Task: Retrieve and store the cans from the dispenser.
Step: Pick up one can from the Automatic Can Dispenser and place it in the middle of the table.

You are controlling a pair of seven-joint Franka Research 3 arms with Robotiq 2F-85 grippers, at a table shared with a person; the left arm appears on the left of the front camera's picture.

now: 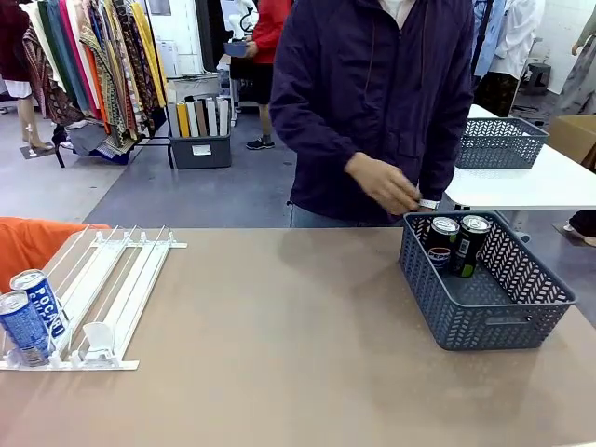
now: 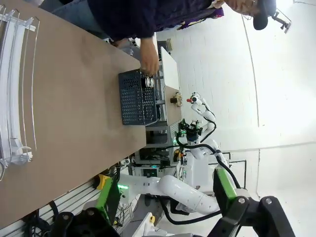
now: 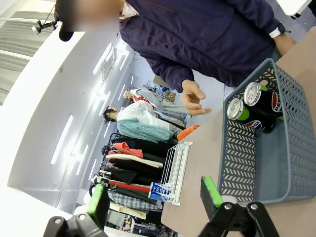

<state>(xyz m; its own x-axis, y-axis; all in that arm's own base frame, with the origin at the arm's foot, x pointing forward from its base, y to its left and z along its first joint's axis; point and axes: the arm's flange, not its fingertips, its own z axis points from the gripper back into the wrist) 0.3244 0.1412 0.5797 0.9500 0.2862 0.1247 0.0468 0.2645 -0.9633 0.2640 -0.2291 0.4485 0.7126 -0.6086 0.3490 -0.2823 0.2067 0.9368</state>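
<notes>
Well, your left gripper (image 2: pixel 164 178) is spread wide, gripping nothing and touching nothing, and your right gripper (image 3: pixel 153 183) is the same (green pads well apart on both). Count the cans across the table (image 1: pixel 279 354). Two blue cans (image 1: pixel 26 326) stand one just behind the other at the near left end of the single white rack (image 1: pixel 121 279). Two black cans (image 1: pixel 470 244) stand side by side in the far corner of the one grey basket (image 1: pixel 484 317). The person's hand (image 1: pixel 384 183) hovers just above that basket.

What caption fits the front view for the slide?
Two Pepsi cans in the basket, two Pocari cans at the front of the dispenser.
</notes>
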